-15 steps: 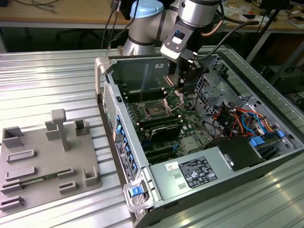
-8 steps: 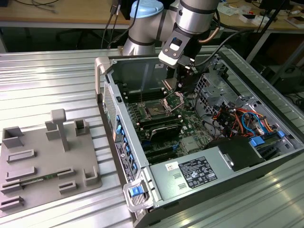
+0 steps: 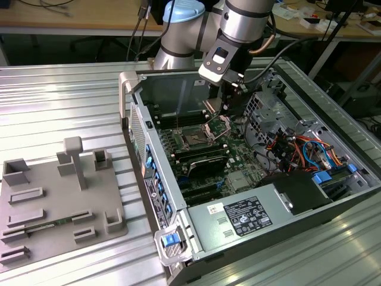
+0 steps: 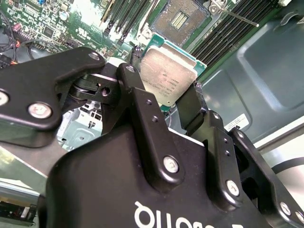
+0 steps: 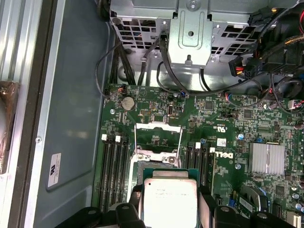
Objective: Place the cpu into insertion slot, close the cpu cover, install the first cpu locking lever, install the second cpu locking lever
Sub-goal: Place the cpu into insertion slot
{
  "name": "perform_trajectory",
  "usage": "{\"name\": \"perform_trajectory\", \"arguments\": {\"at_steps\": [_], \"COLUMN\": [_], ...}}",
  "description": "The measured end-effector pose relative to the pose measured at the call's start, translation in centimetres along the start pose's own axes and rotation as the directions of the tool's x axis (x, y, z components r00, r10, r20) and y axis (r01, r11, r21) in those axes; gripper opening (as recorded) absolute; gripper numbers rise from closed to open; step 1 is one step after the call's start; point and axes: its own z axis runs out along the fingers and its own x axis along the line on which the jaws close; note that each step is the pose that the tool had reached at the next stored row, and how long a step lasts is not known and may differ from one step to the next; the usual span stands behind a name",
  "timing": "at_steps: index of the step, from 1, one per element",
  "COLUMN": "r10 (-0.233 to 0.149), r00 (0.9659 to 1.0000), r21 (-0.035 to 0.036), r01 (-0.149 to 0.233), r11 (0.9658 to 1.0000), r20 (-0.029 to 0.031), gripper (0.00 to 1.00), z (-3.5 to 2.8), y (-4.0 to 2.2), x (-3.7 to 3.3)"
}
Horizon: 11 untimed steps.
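silver arm (image 3: 245,18) coming down in the exterior view, wrist (image 3: 221,59) tipped over, pincer (image 4: 166,83) pointing down, black fingers (image 4: 142,109) pinched onto opposite edges of the cpu (image 4: 168,71), chip snug between them

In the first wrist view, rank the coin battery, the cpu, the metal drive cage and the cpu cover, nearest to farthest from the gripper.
1. The cpu, held in the gripper.
2. The cpu cover, open, just beyond it.
3. The coin battery, on the board past the cover.
4. The metal drive cage, beyond the board's edge.

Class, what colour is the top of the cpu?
The cpu is silver-grey; clearest in the first wrist view.
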Motion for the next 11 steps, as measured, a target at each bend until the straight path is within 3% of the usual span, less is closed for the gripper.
{"name": "perform_trajectory", "arguments": {"at_steps": [11], "r10": [0.0], "r00": [1.0], "r21": [0.0007], "r01": [0.0], "r11": [1.0], "r20": [0.0001], "gripper": [0.55], "z": [0.41], "y": [-0.04], "x": [-0.01]}}
